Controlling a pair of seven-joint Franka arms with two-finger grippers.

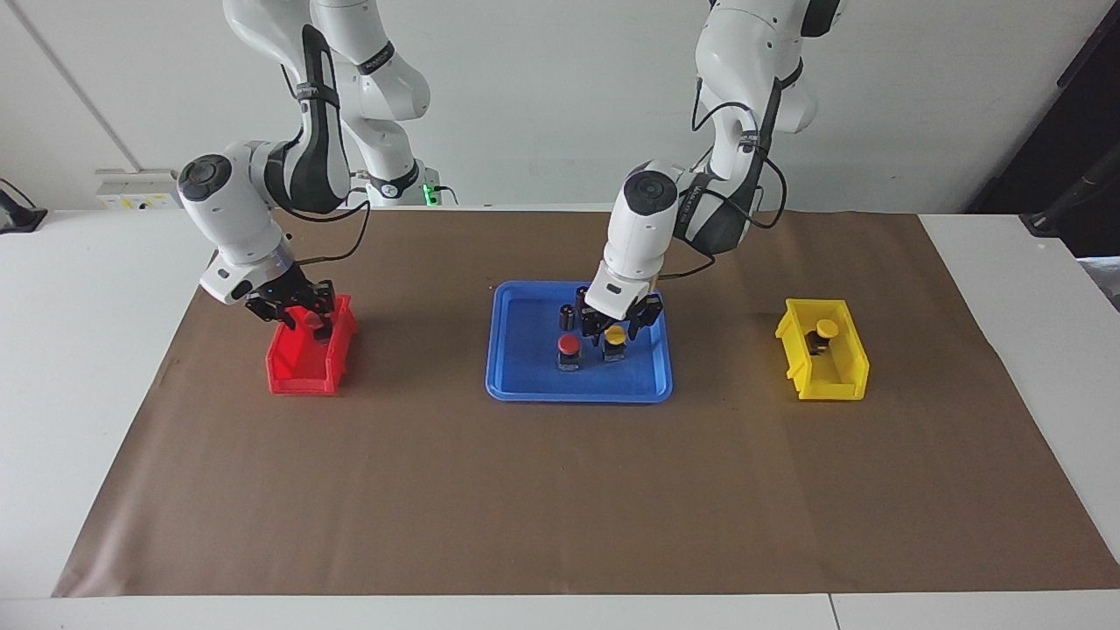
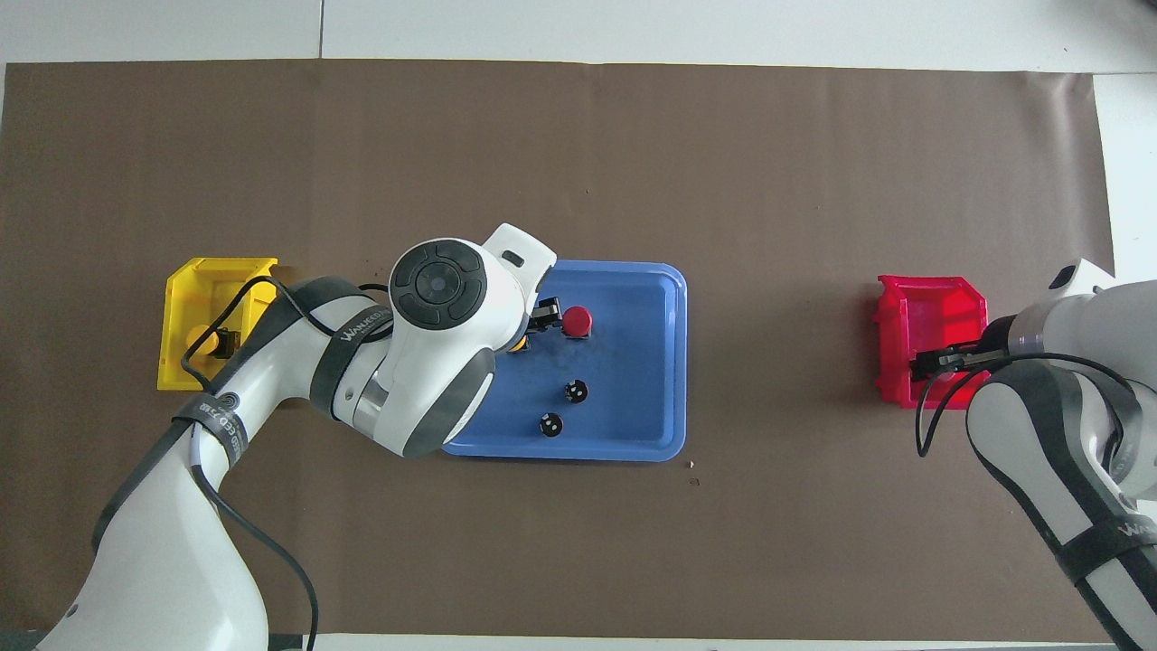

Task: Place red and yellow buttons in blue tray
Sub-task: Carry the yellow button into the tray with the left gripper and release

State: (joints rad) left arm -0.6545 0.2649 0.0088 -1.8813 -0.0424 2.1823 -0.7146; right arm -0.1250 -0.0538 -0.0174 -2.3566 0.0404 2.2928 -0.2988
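Bins, cylinders and brown mat
Red bin (image 1: 302, 363) and yellow bin (image 1: 824, 363) sit at the mat's (image 1: 560, 490) ends; two dark cylinders (image 2: 562, 408) stand upright between them.

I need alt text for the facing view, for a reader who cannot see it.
The left gripper hangs open over a yellow button standing beside a red button in the blue tray, near two dark cylinders. The right gripper reaches into the red bin; another yellow button sits in the yellow bin.
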